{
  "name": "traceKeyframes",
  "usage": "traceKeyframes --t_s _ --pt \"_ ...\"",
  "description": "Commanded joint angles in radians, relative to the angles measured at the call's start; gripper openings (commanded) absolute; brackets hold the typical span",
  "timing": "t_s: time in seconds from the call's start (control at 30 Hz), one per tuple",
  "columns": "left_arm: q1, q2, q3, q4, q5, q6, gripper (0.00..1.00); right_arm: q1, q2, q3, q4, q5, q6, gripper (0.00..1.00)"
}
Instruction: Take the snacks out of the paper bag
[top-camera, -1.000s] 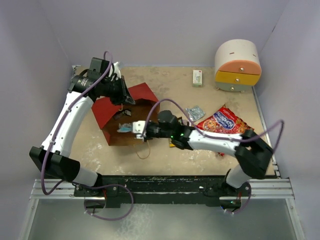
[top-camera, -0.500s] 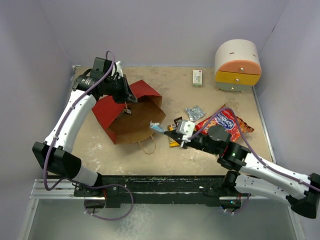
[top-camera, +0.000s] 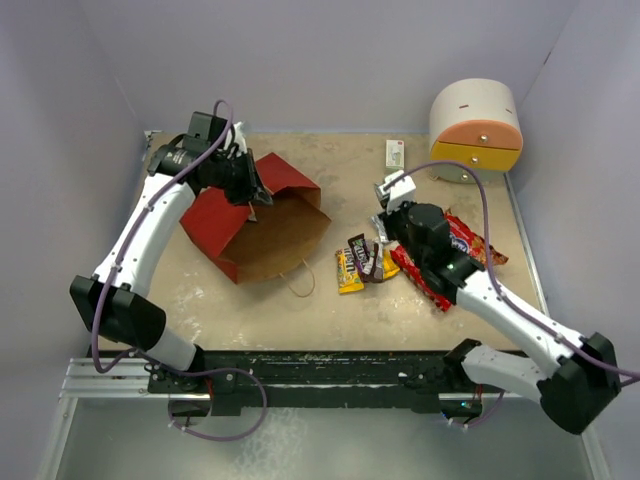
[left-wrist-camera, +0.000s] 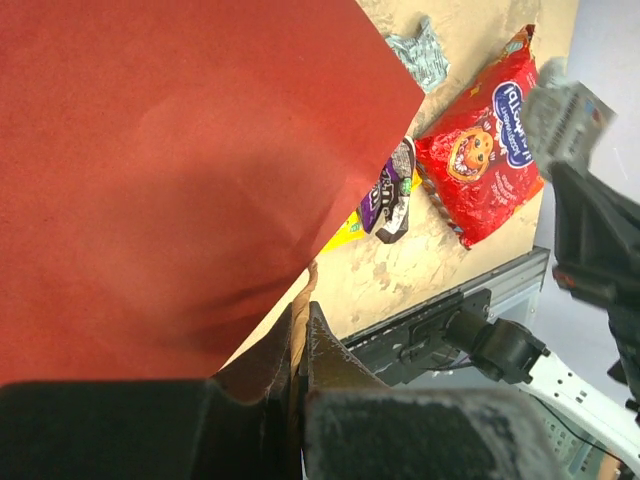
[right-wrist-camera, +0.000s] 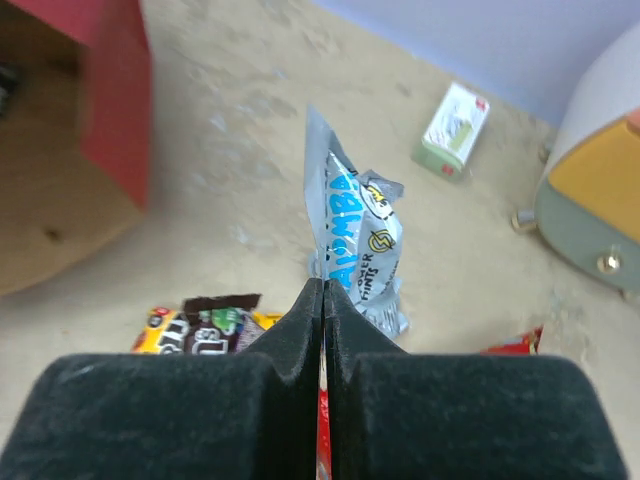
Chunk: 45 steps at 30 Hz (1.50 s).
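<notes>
The paper bag (top-camera: 272, 232) lies on its side, red outside, brown inside, mouth toward the near right. My left gripper (top-camera: 252, 194) is shut on its upper string handle; in the left wrist view the fingers (left-wrist-camera: 325, 345) pinch the twisted cord beside the red wall (left-wrist-camera: 180, 150). My right gripper (top-camera: 387, 203) is shut on a silver snack packet with blue lettering (right-wrist-camera: 330, 195), held above the table right of the bag. A yellow candy bar (top-camera: 348, 272), a dark brown one (top-camera: 363, 257) and the red crisp packet (top-camera: 462, 247) lie on the table. Another silver packet (right-wrist-camera: 382, 255) lies below the held one.
A white round-topped mini chest with orange and yellow drawers (top-camera: 477, 128) stands at the back right. A small white and green box (top-camera: 395, 154) lies left of it. The bag's other string handle (top-camera: 298, 286) trails on the table. Grey walls close in the back and sides.
My right gripper has pulled out of the bag's mouth and swung right and back, carrying the silver packet. My left gripper kept hold of the handle, and the bag's mouth has opened wider.
</notes>
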Motion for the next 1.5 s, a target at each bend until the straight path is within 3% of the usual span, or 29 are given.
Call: traceKeyframes --t_s 0.0,0.13,0.3,0.5,0.73,0.97,1.17,1.27,1.47 --pt "0.015 -0.002 0.068 -0.028 -0.02 0.054 0.0 -0.089 0.105 0.104 -0.009 -0.003 0.115 0.0" --pt "0.017 -0.01 0.077 -0.039 -0.02 0.06 0.0 -0.167 0.271 0.18 -0.09 -0.006 0.154 0.0" --pt "0.017 -0.024 0.066 -0.024 0.049 0.051 0.0 -0.193 0.473 0.296 -0.209 0.2 0.078 0.0" --pt "0.017 -0.049 0.044 -0.018 0.09 0.037 0.0 -0.195 0.547 0.272 -0.175 0.264 -0.041 0.0" --pt "0.017 -0.096 -0.019 -0.007 0.122 0.003 0.0 -0.195 0.667 0.313 -0.25 0.321 0.011 0.0" --pt "0.017 -0.153 -0.082 -0.005 0.097 -0.013 0.0 -0.186 0.628 0.3 -0.326 0.073 0.158 0.01" --pt "0.018 -0.16 -0.086 -0.001 0.08 -0.021 0.0 -0.186 0.407 0.265 -0.295 -0.234 0.157 0.52" --pt "0.017 -0.153 -0.074 0.004 0.077 -0.023 0.0 -0.186 0.332 0.236 -0.286 -0.297 0.153 0.59" --pt "0.017 -0.144 -0.063 0.018 0.081 -0.033 0.0 -0.163 0.274 0.182 -0.182 -0.494 0.158 0.63"
